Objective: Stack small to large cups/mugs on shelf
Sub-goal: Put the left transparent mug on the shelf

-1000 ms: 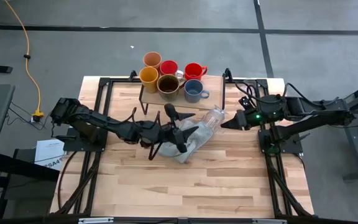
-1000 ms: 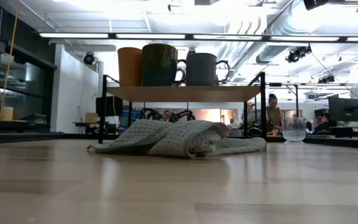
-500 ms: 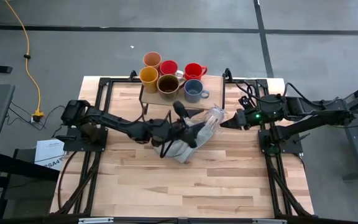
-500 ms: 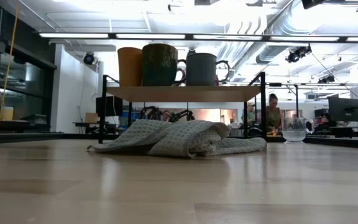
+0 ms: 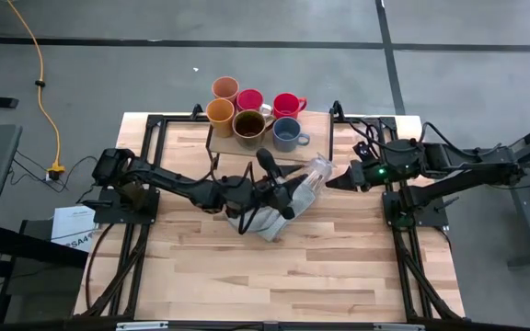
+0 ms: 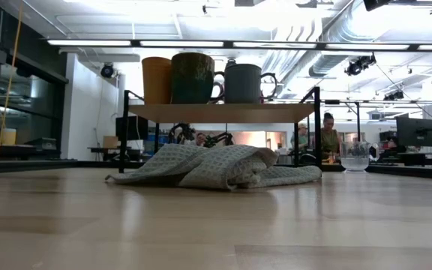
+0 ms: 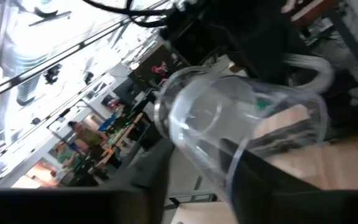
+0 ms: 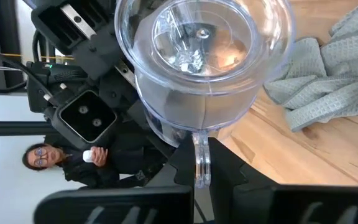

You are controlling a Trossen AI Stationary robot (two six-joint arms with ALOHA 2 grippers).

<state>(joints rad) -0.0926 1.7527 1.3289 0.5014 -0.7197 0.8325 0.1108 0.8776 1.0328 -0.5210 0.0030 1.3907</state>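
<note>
Six cups stand on the shelf (image 5: 318, 121): a peach tumbler (image 5: 225, 88), two red mugs (image 5: 249, 99) (image 5: 286, 104), a yellow mug (image 5: 220, 112), a brown mug (image 5: 248, 124) and a grey-blue mug (image 5: 286, 134). My right gripper (image 5: 331, 181) is shut on a clear glass cup (image 5: 313, 175) in front of the shelf. The cup lies on its side in the air. My left gripper (image 5: 293, 188) is open at the cup's mouth end (image 7: 185, 112). One finger (image 7: 272, 180) lies along the cup's wall; I cannot tell whether it touches. My right gripper pinches the glass cup's handle (image 8: 201, 155) between its two fingers. The fingers come level from the table's right side. The cup is lifted clear above the table, on its side, its base toward my right gripper and its mouth toward my left one.
A grey cloth (image 5: 267, 221) lies crumpled on the table below my left gripper, in front of the shelf. Another clear glass cup (image 6: 355, 156) stands upright at the right in the low view. People show in the room beyond the table.
My left gripper has gone toward the table's right edge, up to the mouth of the glass cup. The cup and my right gripper have kept still.
</note>
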